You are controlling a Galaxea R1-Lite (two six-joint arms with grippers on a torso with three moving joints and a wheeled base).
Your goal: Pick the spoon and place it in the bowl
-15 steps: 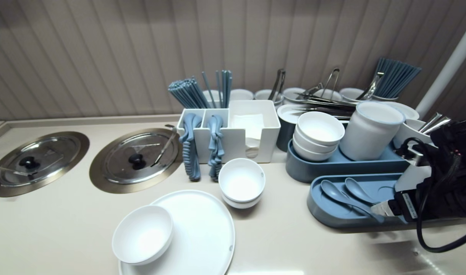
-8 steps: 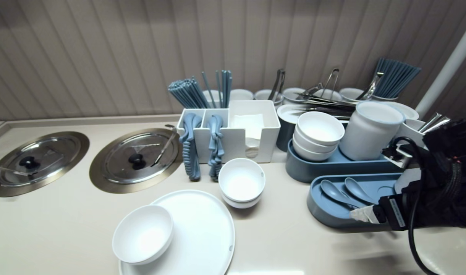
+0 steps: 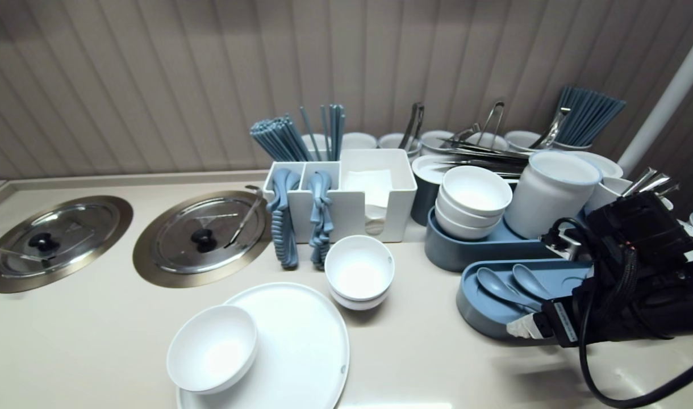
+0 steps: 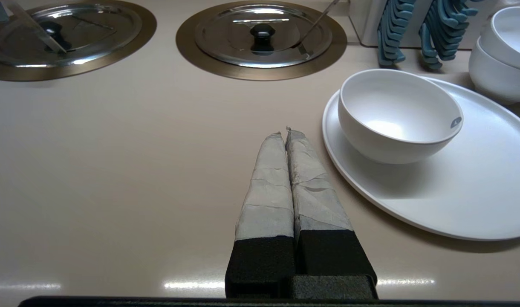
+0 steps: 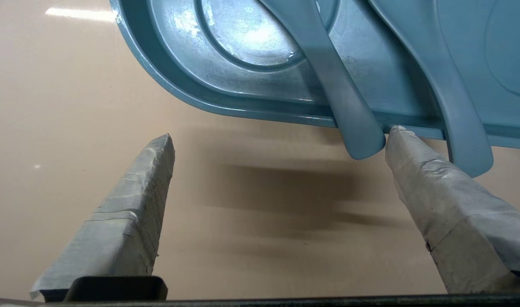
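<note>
Blue plastic spoons [image 5: 324, 72], two, are lying in oval blue tray [image 5: 179, 85] at 4 o'clock on glossy beige counter [image 3: 96, 341]. Right wrist view alone is showing right gripper [image 5: 281, 132] gaping wide, empty, one handle end poking between its fingers. Left gripper [image 4: 285, 132] is hovering pinched shut, empty, beside round white plate [image 4: 456, 204]. Ribbed wall [image 3: 153, 85] is backing everything.

No lettering here is clear enough to read.
</note>
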